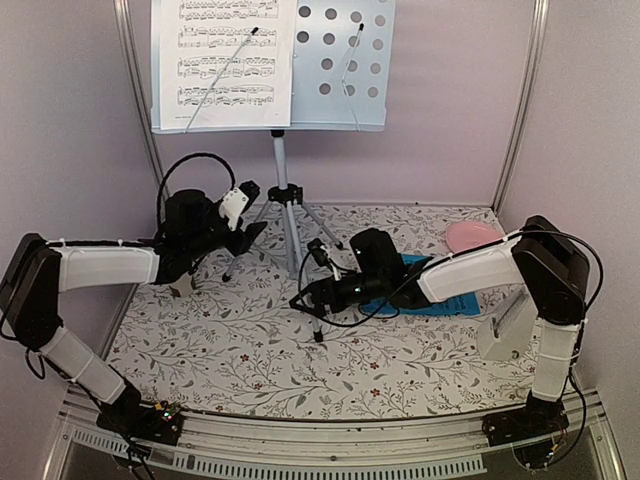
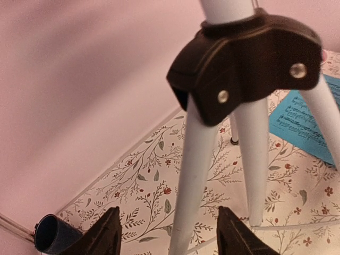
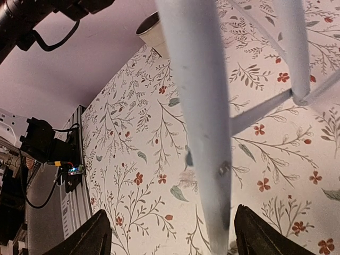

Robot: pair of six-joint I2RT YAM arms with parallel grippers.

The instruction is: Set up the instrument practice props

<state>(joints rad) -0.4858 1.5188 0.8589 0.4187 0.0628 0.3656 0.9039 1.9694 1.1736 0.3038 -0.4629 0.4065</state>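
The silver tripod music stand [image 1: 283,195] stands at the back centre, its perforated tray [image 1: 340,60] up high. The white music sheet [image 1: 225,60] rests on the tray's left half. The blue music sheet [image 1: 432,292] lies flat on the table, partly under my right arm; it also shows in the left wrist view [image 2: 303,125]. The white pyramid metronome [image 1: 505,325] stands at the right. My left gripper [image 1: 245,208] is open beside the tripod's hub [image 2: 244,58], with a leg [image 2: 194,175] between its jaws. My right gripper [image 1: 308,297] is open astride the front leg [image 3: 204,133].
A pink round plate [image 1: 470,236] lies at the back right. A small dark cup [image 2: 50,234] lies near the left wall and a pale-rimmed cup [image 3: 151,29] stands by the wall. The floral cloth [image 1: 250,350] covers the table. Walls close in on three sides.
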